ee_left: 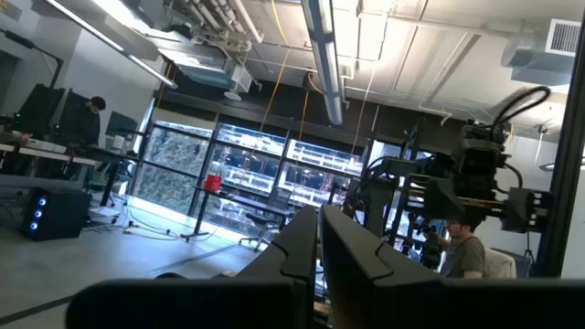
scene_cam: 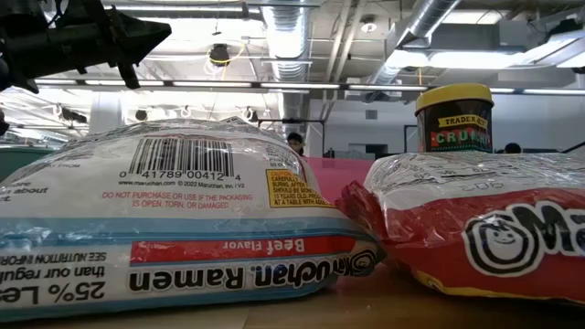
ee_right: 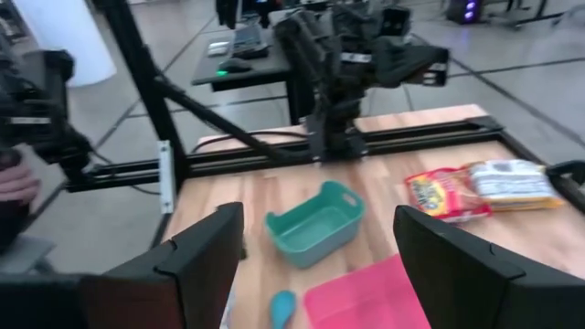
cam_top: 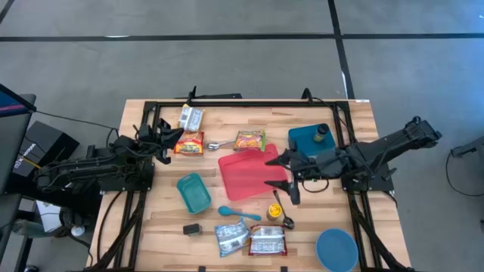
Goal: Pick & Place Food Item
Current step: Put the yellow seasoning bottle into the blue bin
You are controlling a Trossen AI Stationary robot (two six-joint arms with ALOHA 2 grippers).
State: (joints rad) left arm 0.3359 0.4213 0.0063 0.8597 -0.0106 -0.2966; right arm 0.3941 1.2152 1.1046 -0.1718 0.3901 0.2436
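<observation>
Overhead, right tool (cam_top: 281, 172) spread apart over pink tray (cam_top: 242, 177); left tool (cam_top: 168, 139) pinched together, idle.

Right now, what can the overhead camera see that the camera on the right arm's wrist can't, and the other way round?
Only overhead: the blue bowl, the jar on a dark blue tray, and two silver ramen packs. Only the wrist camera: the open right gripper seen close up between its two dark fingers, and the floor beyond the table. Both show the teal tub, the pink tray and the blue spoon.
</observation>
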